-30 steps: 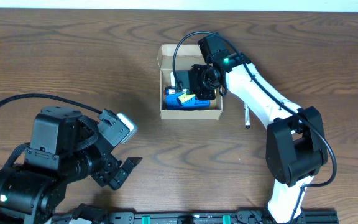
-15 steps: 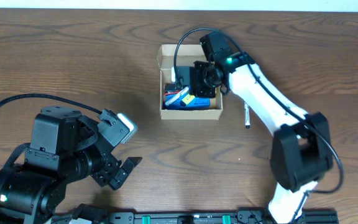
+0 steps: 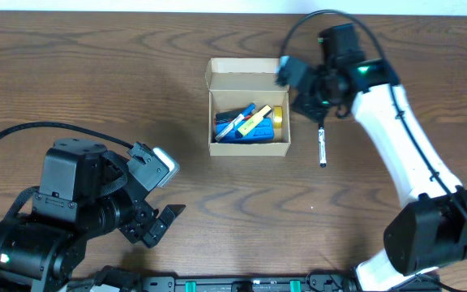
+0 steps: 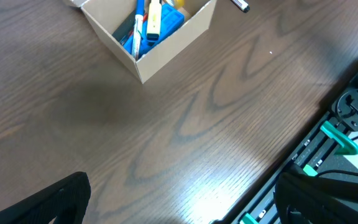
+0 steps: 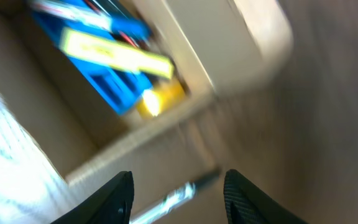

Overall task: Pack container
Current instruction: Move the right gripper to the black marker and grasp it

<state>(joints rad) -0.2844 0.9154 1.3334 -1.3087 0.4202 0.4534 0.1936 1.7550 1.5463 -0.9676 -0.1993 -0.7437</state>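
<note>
Out of the box [image 3: 250, 148] came the right pincer [image 3: 297, 89]. A second before, it had been down among the contents; now it hung over the table just off the box's far right corner, with the arm swung away to the right. Its fingers [image 5: 120, 198] stood moderately apart and held nothing. In the blurred wrist view only wood and a pen [image 3: 322, 149] showed through the gap. That pen lay on the table just right of the box, not touching it, in the same spot as before.

The box itself had not shifted. It stood near the middle of the table, toward the far edge, with its flap [image 3: 246, 75] open on the far side. The contents were now uncovered. A blue pack [image 3: 250, 135] lay along the near wall, a yellow-labelled marker [image 3: 255, 121] slanted across it, and something yellow [image 3: 278, 118] sat at the right end; what that was could not be told.

At the near left of the table, well apart from the box, the left pincer [image 3: 165, 191] was spread wide and empty, unmoved since the earlier frames. Its wrist camera looked across bare wood toward the box's corner.
</note>
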